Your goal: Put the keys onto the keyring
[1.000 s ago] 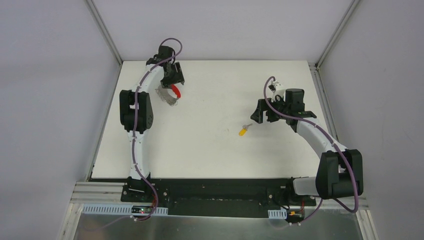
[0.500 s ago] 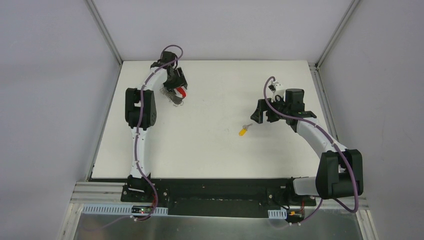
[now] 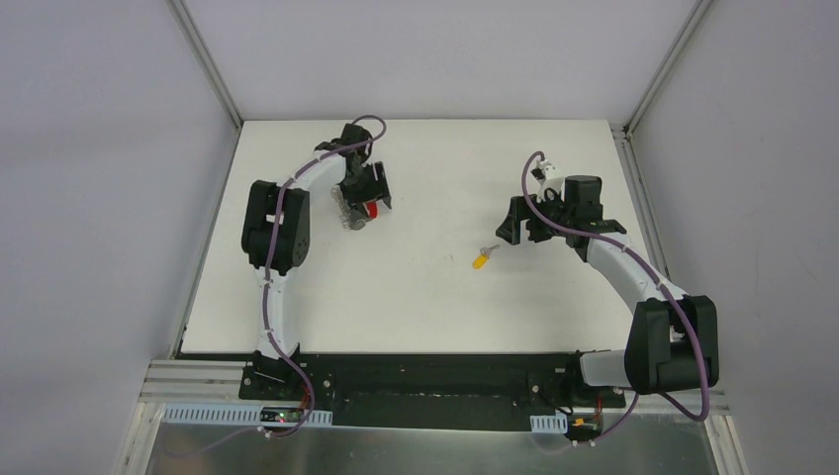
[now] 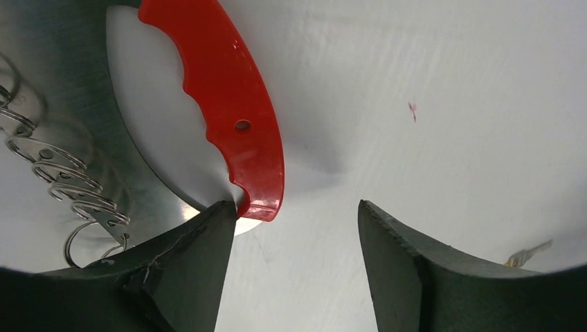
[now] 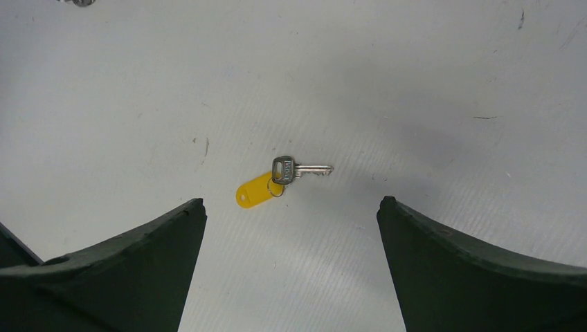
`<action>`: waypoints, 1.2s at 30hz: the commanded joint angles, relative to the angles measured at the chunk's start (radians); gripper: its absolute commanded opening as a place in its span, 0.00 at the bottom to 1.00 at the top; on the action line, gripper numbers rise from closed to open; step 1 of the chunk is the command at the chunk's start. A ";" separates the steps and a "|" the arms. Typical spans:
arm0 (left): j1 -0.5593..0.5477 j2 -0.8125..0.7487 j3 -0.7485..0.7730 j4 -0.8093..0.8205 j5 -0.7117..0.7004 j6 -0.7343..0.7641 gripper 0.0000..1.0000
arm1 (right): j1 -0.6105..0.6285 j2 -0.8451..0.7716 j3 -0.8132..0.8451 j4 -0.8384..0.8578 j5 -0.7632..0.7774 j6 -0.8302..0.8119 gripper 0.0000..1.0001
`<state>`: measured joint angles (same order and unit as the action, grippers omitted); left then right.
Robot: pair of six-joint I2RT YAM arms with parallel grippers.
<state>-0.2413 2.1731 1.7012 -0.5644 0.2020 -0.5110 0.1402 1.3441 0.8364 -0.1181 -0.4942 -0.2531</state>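
**Both jaws apart, key loose on table**

Left gripper [image 4: 294, 207]: jaws apart, low over the table [image 3: 425, 307], far left. Keyring [image 4: 235, 117] lies under it, with the red band's end just beside one finger [image 4: 201, 242]. Key [image 5: 259, 188] lies flat mid-table, well apart from the keyring. Right gripper [image 5: 291, 202]: jaws wide, key just ahead.

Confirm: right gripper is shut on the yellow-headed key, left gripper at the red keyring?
No: the right gripper is open, with the key lying loose on the table, per the right wrist view. The left gripper is at the red keyring.
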 commanded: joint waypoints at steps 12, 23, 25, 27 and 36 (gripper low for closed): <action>-0.372 -0.099 -0.218 -0.093 0.155 0.205 0.66 | -0.001 -0.042 0.023 0.006 0.005 -0.027 0.98; -0.421 -0.324 -0.265 -0.064 -0.102 0.401 0.69 | -0.005 -0.066 0.020 0.006 -0.009 -0.030 0.98; -0.397 -0.357 -0.272 -0.056 -0.149 0.419 0.70 | -0.005 -0.074 0.017 0.010 -0.016 -0.031 0.98; -0.362 -0.385 -0.288 -0.040 -0.168 0.427 0.70 | -0.004 -0.079 0.013 0.014 -0.023 -0.031 0.98; -0.230 -0.492 -0.376 0.087 -0.141 0.441 0.71 | 0.002 -0.088 0.009 0.019 -0.040 -0.031 0.98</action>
<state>-0.4965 1.7569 1.3712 -0.5381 0.0685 -0.1055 0.1398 1.2911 0.8364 -0.1177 -0.5064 -0.2672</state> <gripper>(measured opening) 0.701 0.983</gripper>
